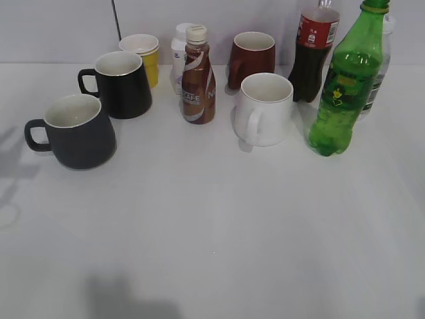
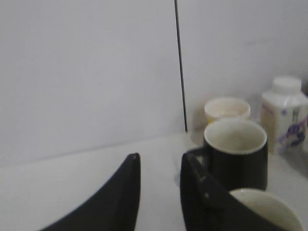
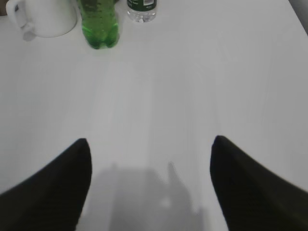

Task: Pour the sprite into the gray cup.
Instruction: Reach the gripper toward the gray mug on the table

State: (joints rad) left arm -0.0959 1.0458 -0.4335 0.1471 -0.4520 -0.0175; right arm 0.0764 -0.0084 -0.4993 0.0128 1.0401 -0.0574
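Note:
The sprite [image 1: 346, 80], a tall green bottle, stands upright at the right of the table. Its base shows at the top of the right wrist view [image 3: 99, 24]. The gray cup [image 1: 70, 131] stands at the left with its handle pointing left. Its off-white rim shows at the bottom right of the left wrist view [image 2: 264, 211]. My left gripper [image 2: 159, 161] is open and empty, just left of the gray cup. My right gripper [image 3: 150, 142] is wide open and empty over bare table, well short of the sprite. Neither gripper shows in the exterior view.
A black mug [image 1: 123, 83], yellow cup [image 1: 141, 56], white bottle [image 1: 180, 50], brown coffee bottle [image 1: 198, 76] and dark red mug [image 1: 252, 58] stand at the back. A white mug [image 1: 263, 108], cola bottle [image 1: 313, 50] and clear bottle [image 1: 380, 66] crowd the sprite.

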